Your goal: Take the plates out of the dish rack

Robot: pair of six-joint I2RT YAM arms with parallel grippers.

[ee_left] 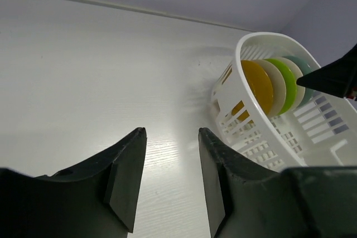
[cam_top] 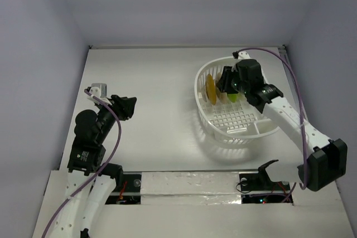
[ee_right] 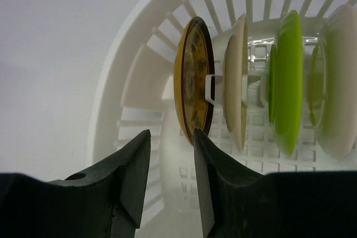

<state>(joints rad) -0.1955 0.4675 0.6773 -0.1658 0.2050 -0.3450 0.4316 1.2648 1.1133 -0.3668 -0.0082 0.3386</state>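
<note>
Five plates stand on edge in the white dish rack at centre right, the amber plate edge-on just beyond the right fingers, narrowly parted and empty, while the left fingers, open and empty, sit far left.

The dish rack sits on the table, right of centre in the top view. The plates stand in a row at its upper-left end, with the right gripper just right of them. The left gripper is mid-left, well apart.
</note>
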